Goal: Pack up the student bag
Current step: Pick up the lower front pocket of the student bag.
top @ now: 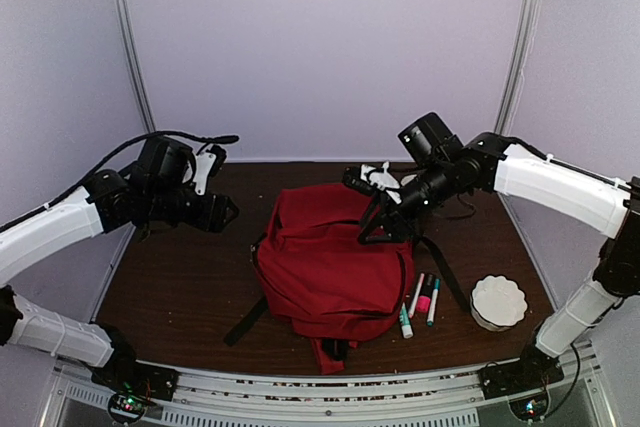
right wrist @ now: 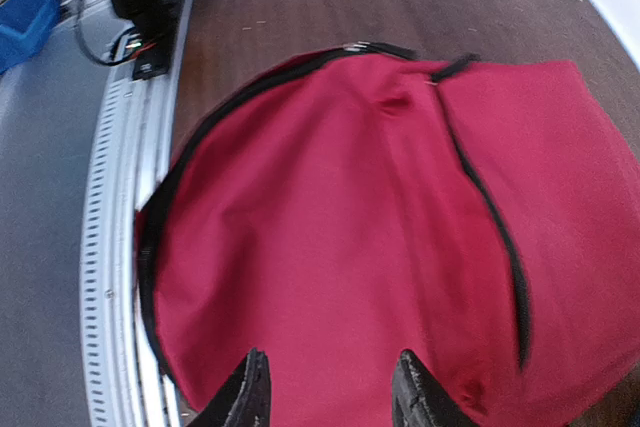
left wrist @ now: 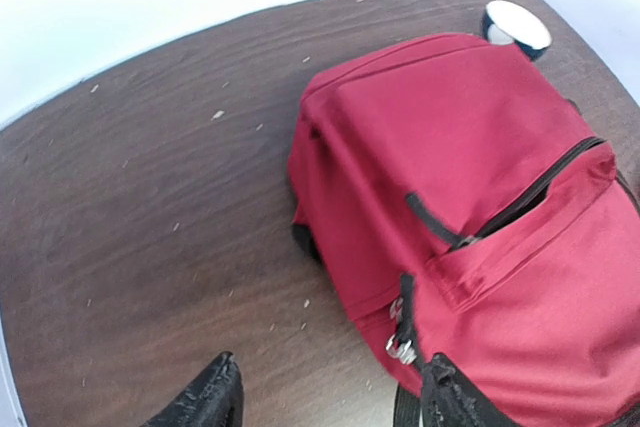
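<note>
The large red fabric backpack (top: pixel 325 272) lies at centre frame on a dark brown wooden table (top: pixel 180 287), with coloured marker pens (top: pixel 420 302) and a white fluted bowl (top: pixel 497 302) at its lower right; the left gripper (left wrist: pixel 330 362) and right gripper (right wrist: pixel 330 362) hover with fingers spread, gripping nothing

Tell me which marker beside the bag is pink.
The pink marker, second from the right beside the student bag; the others look white and teal.

Left tool (left wrist: pixel 330 359) aloft, spread wide, right tool (right wrist: pixel 330 354) likewise
</note>
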Controlling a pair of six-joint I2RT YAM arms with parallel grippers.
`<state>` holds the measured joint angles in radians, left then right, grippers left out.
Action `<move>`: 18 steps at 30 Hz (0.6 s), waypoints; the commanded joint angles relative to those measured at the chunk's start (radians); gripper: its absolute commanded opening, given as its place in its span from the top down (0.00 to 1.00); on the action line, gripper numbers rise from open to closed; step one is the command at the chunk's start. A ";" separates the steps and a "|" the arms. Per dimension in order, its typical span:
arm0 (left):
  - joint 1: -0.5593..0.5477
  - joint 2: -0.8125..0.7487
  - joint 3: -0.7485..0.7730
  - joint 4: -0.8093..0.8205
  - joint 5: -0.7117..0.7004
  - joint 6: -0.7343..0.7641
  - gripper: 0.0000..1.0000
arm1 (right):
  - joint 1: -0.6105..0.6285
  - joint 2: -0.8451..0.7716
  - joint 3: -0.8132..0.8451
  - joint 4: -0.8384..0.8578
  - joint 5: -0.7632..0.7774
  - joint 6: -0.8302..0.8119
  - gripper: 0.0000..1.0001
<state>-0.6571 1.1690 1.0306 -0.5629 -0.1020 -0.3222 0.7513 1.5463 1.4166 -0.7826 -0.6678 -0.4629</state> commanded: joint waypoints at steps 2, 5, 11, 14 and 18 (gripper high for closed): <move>0.003 0.108 0.089 0.164 0.140 0.085 0.36 | -0.106 0.033 0.050 0.117 0.243 0.117 0.59; 0.003 0.193 0.119 0.260 0.228 0.110 0.36 | -0.113 0.103 0.103 0.101 0.268 0.078 0.57; -0.017 0.295 0.082 0.526 0.294 0.169 0.36 | -0.112 0.173 0.123 0.113 0.262 0.057 0.55; -0.025 0.330 0.049 0.610 0.289 0.194 0.36 | -0.104 0.204 0.140 0.106 0.278 0.041 0.54; -0.034 0.371 0.011 0.654 0.306 0.162 0.36 | -0.090 0.260 0.189 0.049 0.275 0.000 0.54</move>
<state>-0.6785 1.5070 1.0771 -0.0498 0.1658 -0.1680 0.6437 1.7657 1.5383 -0.6964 -0.4129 -0.4194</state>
